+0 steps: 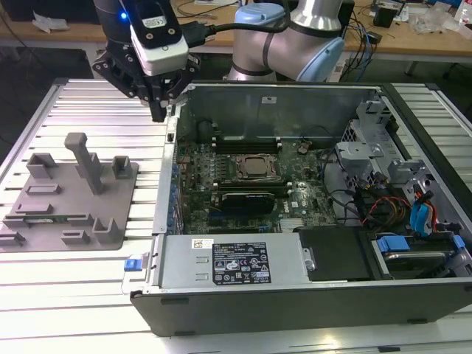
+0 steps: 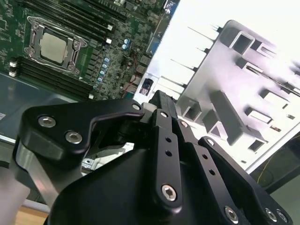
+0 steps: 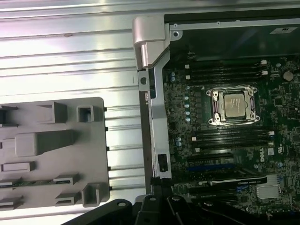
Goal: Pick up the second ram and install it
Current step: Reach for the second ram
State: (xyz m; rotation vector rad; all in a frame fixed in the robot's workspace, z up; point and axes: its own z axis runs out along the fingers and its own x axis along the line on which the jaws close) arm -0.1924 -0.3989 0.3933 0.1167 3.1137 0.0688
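The second ram (image 1: 53, 218) is a thin green stick standing on its long edge between two slotted blocks of the grey holder plate (image 1: 110, 193) at the exterior view's left. In the first wrist view the second ram (image 3: 28, 183) shows as a green strip in the same plate. My gripper (image 1: 159, 112) hangs above the table beside the case's wall, on the holder's side. It is well above and away from the stick, with its black fingers (image 2: 161, 108) shut on nothing. Black memory slots (image 1: 243, 145) flank the CPU (image 1: 257, 168) on the motherboard.
The open computer case (image 1: 221, 262) fills the middle and the exterior view's right, with drive bays and cables (image 1: 398, 199) at its far end. A tall grey post (image 1: 87, 158) rises from the holder plate. The ribbed metal table (image 1: 81, 103) lies underneath.
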